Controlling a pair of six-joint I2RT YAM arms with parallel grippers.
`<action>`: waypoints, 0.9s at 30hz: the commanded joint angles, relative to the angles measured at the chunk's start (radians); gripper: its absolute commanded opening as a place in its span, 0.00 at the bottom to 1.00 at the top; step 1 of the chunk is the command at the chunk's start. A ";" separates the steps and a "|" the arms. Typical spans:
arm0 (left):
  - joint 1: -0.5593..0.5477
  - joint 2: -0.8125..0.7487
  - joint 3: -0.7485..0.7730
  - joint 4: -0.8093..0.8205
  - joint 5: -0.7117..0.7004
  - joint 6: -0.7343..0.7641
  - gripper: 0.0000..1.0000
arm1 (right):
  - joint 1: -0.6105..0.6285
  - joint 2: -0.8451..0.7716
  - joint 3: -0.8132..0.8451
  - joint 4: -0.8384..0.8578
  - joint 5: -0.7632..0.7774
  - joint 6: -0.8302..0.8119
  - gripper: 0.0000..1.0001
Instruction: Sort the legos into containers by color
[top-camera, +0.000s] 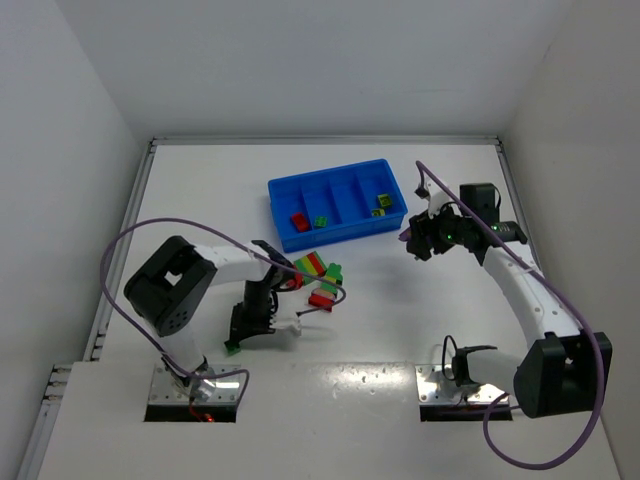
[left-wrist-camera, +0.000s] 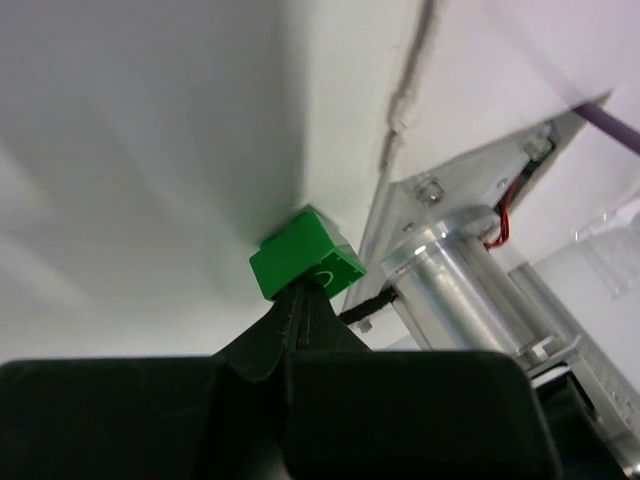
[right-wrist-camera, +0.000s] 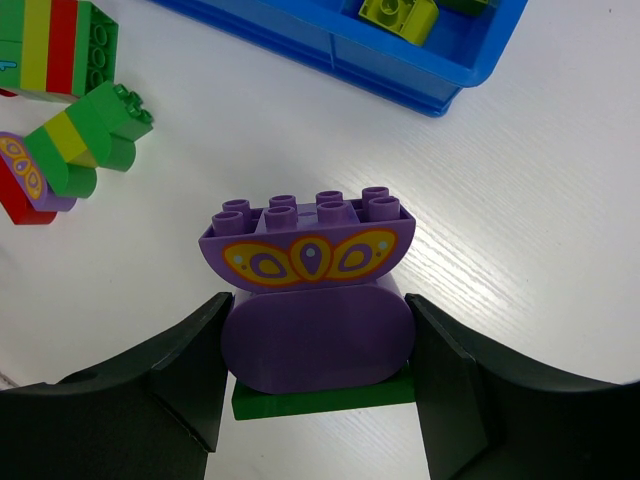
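Overhead and wrist views of a colour-sorting bench. The blue tray (top-camera: 330, 236) lies on the far middle of the white table (top-camera: 400, 320), its four compartments side by side. The leftmost compartment holds a red brick (top-camera: 299, 221), the next one a small green piece (top-camera: 321, 221), and the rightmost one yellow-green bricks (top-camera: 381, 205).

Just near of the tray's front wall lies a cluster of loose legos (top-camera: 318, 278): a striped green, yellow and red stack, a green-and-yellow piece, and a red-based piece with purple.

The right gripper (top-camera: 415, 241) stands right of the tray, by its near right corner. In its wrist view its two fingers (right-wrist-camera: 195, 370) are clamped on either side of the purple stack (right-wrist-camera: 310, 240): a studded purple brick with a butterfly print, a rounded purple piece below it, and a thin green plate at the bottom.

The left gripper (top-camera: 240, 335) is low over the near left table, well apart from the tray. Its fingers (left-wrist-camera: 300, 320) are brought together, their tips against a green brick (left-wrist-camera: 305, 262); whether an edge of that brick is pinched between them cannot be told
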 joint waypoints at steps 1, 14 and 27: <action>0.026 -0.046 0.029 0.226 -0.015 -0.059 0.00 | -0.003 -0.002 0.043 0.025 0.006 0.001 0.10; 0.096 -0.069 0.373 0.483 0.007 -0.337 0.00 | -0.003 0.008 0.043 0.035 -0.003 0.020 0.10; 0.162 -0.159 0.355 0.313 0.016 -0.364 0.53 | -0.003 0.047 0.094 0.044 -0.013 0.029 0.10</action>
